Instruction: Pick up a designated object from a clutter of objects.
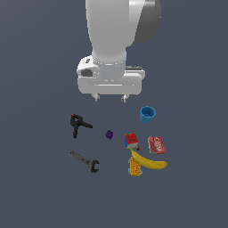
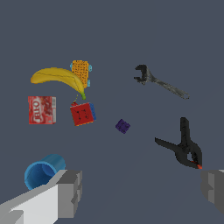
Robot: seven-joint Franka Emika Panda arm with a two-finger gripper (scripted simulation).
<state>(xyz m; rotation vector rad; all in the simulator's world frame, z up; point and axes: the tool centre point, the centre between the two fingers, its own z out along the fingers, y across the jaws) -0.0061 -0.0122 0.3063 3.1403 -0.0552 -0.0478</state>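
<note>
The black spring clamp [image 1: 78,124] with splayed handles and a small red spot lies on the floor at the exterior view's left; it also shows in the wrist view [image 2: 184,145]. My gripper [image 1: 110,97] hangs open and empty above the floor, up and to the exterior view's right of the clamp. In the wrist view its grey fingers [image 2: 70,192] stand wide apart, with the clamp close to one of them. The clutter spreads below the gripper in the exterior view.
A grey wrench [image 1: 84,160] lies below the clamp. A purple block [image 1: 109,134] lies near the exterior view's middle; a coloured cube [image 1: 131,141], a blue cup [image 1: 147,114], a red box [image 1: 156,145], a banana [image 1: 149,162] and a yellow-blue toy [image 1: 135,168] lie to the right of it.
</note>
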